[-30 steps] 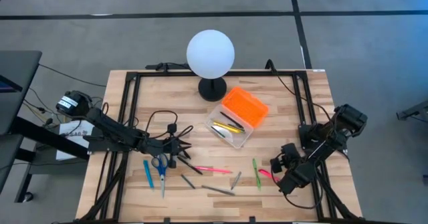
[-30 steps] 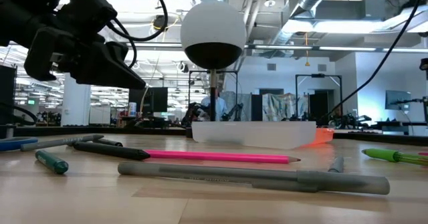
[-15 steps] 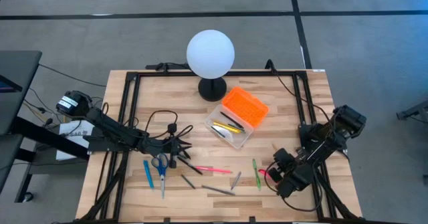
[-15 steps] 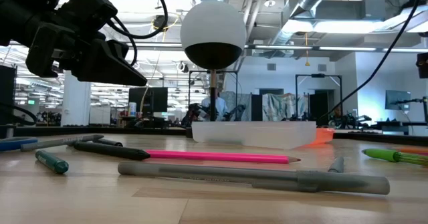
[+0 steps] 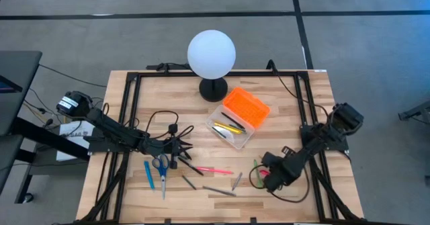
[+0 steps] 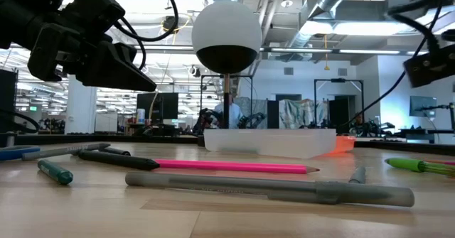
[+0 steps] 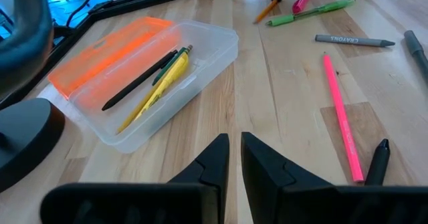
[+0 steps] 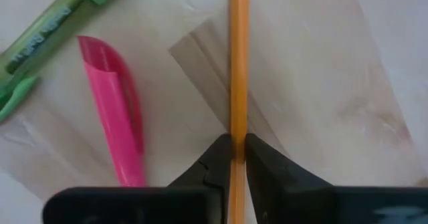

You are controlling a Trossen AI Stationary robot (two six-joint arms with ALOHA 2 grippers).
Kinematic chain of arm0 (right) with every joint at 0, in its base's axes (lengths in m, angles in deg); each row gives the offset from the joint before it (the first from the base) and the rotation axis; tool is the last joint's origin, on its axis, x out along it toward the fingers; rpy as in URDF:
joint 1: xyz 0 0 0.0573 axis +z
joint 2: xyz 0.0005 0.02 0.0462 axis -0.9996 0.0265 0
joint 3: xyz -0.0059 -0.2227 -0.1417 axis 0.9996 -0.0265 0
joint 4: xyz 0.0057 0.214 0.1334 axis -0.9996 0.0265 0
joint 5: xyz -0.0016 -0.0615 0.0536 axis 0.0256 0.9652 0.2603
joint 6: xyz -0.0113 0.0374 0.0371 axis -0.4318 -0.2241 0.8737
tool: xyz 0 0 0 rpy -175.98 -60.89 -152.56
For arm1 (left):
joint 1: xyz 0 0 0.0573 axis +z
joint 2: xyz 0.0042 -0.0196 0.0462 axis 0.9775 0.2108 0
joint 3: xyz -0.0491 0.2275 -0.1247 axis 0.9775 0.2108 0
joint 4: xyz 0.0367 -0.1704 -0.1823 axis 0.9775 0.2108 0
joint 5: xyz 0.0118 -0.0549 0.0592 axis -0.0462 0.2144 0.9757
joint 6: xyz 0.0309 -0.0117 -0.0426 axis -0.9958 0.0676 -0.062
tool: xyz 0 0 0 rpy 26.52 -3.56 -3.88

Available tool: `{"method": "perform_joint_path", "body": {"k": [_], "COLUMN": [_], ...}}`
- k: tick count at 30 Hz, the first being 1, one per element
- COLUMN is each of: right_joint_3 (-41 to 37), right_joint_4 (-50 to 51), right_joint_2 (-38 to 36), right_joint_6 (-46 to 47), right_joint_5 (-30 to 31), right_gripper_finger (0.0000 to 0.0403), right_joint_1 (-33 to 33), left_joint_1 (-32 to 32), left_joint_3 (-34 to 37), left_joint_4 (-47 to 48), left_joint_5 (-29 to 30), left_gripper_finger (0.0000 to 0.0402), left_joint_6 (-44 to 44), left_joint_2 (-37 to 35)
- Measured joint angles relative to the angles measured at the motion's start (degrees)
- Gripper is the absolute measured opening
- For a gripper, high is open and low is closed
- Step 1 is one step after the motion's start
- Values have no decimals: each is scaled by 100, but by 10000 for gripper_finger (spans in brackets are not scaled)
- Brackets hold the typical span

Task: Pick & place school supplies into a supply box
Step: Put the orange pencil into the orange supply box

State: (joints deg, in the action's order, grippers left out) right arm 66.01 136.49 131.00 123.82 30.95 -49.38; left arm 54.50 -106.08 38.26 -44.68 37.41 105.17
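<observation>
Lay scattered flat: pens and pencils between both grippers, orange pencil pinched in right gripper; clear box, orange lid open, beyond.

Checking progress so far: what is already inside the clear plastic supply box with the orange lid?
Inside the clear plastic supply box lie a black pen and yellow pencils or markers; a dark green one lies beside them. How many yellow ones there are is unclear, since they overlap. The orange lid rests along its far side.
</observation>
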Motion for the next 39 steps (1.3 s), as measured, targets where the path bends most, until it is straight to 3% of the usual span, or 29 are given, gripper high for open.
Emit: {"method": "perform_joint_path", "body": {"k": [7, 24, 39], "right_joint_3": [9, -29, -262], "right_joint_4": [-86, -73, -268], "right_joint_2": [-4, -5, -39], "right_joint_6": [-869, -440, -429], "right_joint_5": [-120, -289, -369], "right_gripper_finger": [38, 71, 8], "right_joint_1": [-291, -308, -198], "left_joint_1": [0, 0, 0], "left_joint_3": [0, 0, 0], "left_joint_4": [20, 81, 74], "left_joint_5": [0, -2, -2], "left_gripper_finger": [34, 34, 34], "left_joint_6": [2, 2, 2], "left_joint_2": [0, 0, 0]}}
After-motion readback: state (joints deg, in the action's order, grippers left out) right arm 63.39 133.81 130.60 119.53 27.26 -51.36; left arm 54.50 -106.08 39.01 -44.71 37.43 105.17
